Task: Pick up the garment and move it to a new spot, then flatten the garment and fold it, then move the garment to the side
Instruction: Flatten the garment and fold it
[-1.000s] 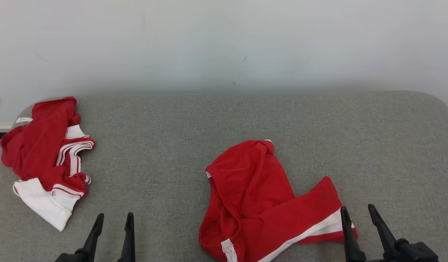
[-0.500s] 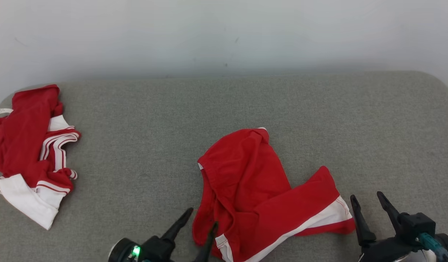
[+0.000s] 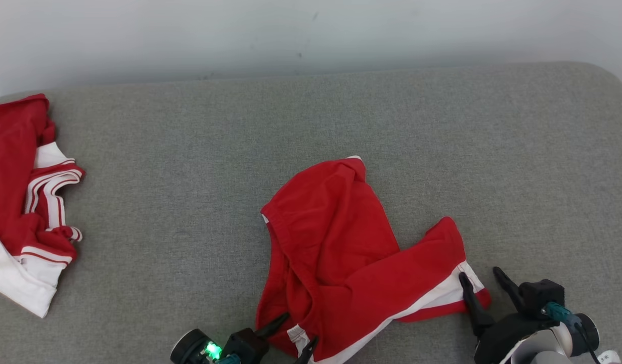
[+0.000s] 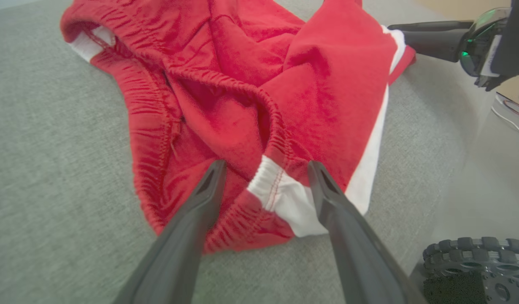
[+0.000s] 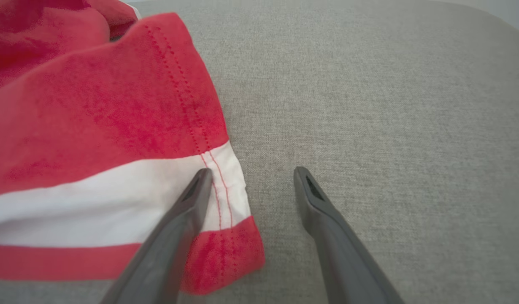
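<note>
The garment [image 3: 351, 253], a pair of red shorts with a white side stripe, lies crumpled on the near middle of a grey padded surface [image 3: 189, 177], its elastic waistband turned toward the robot's left and one leg stretched toward the right. Its heap has the same shape as a second ago; it sits higher in the head view because the camera has tipped down. The left gripper [image 4: 266, 163], which a second ago stood at the lower left well apart from the cloth, has swung in to the near edge of the shorts. Its jaws are spread wide and hold nothing, one finger over the red gathered waistband and the other over the white stripe, with a white waistband patch between them. The right gripper [image 3: 479, 273] has come forward to the end of the outstretched leg. Its jaws are also wide apart and empty, one finger over the white stripe by the stitched hem and the other over bare grey fabric just beside it. A second red and white garment [image 3: 23, 202] lies bunched at the far left edge, well apart from the shorts.
</note>
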{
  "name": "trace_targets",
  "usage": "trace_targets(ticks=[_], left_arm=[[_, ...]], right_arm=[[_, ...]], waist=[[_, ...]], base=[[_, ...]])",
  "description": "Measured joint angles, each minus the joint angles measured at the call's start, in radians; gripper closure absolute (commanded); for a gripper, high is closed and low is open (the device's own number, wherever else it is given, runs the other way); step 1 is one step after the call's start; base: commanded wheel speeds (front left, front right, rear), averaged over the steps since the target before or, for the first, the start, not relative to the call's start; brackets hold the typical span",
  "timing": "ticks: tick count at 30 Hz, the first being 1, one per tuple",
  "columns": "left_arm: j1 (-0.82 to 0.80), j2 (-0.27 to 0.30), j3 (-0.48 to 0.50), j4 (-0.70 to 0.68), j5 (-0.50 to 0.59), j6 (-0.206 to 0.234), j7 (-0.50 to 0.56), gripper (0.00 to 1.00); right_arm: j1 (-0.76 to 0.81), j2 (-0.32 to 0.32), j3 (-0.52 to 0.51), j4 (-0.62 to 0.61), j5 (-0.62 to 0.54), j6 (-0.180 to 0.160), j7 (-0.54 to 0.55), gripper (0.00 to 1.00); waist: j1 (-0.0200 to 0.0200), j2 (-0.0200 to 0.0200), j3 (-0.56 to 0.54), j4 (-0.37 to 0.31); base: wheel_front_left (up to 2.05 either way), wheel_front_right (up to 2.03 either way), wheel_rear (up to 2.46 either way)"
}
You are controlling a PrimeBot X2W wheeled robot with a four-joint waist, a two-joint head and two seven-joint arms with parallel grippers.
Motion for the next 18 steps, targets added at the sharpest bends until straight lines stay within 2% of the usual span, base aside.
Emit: trace_targets(ticks=[4, 5, 7, 8, 9, 10, 14, 18], left_arm=[[-0.035, 0.004, -0.033, 0.031, -0.039, 0.0, 0.0, 0.0], [-0.038, 0.005, -0.038, 0.035, -0.047, 0.0, 0.0, 0.29], [-0.04, 0.007, -0.049, 0.034, -0.062, 0.0, 0.0, 1.0], [-0.041, 0.008, -0.056, 0.033, -0.075, 0.0, 0.0, 1.0], [-0.04, 0.011, -0.064, 0.032, -0.084, 0.0, 0.0, 1.0], [-0.04, 0.016, -0.068, 0.03, -0.087, 0.0, 0.0, 1.0], [-0.025, 0.017, -0.064, -0.001, -0.103, 0.0, 0.0, 1.0], [0.012, 0.011, -0.018, -0.063, -0.12, 0.0, 0.0, 1.0]], right_arm=[[-0.048, 0.008, 0.039, 0.066, 0.021, 0.0, -0.014, 0.0], [-0.06, 0.009, 0.05, 0.081, 0.028, 0.0, -0.018, 0.0], [-0.077, 0.013, 0.075, 0.107, 0.045, 0.0, -0.023, 0.0], [-0.083, 0.014, 0.088, 0.12, 0.059, 0.0, -0.024, 0.36], [-0.088, 0.015, 0.1, 0.129, 0.073, -0.003, -0.029, 0.85], [-0.091, 0.016, 0.11, 0.135, 0.09, -0.003, -0.03, 1.0], [-0.094, 0.015, 0.145, 0.137, 0.143, -0.002, -0.032, 1.0], [-0.07, -0.007, 0.154, 0.077, 0.165, -0.002, -0.03, 1.0]], waist=[[0.0, 0.0, 0.016, -0.006], [0.0, 0.0, 0.019, -0.007], [0.0, 0.0, 0.022, -0.006], [0.0, -0.0001, 0.023, -0.004], [0.0, 0.0, 0.022, -0.002], [-0.0001, -0.0001, 0.021, 0.0], [0.0, -0.0001, 0.014, 0.01], [0.0, 0.0, 0.0, 0.016]], base=[[0.0, 0.0, 0.0], [0.0, 0.0, 0.0], [0.0, 0.0, 0.0], [0.0, 0.0, 0.0], [0.0, 0.0, 0.0], [0.0, 0.0, 0.0], [0.0, 0.0, 0.0], [0.0, 0.0, 0.0]])
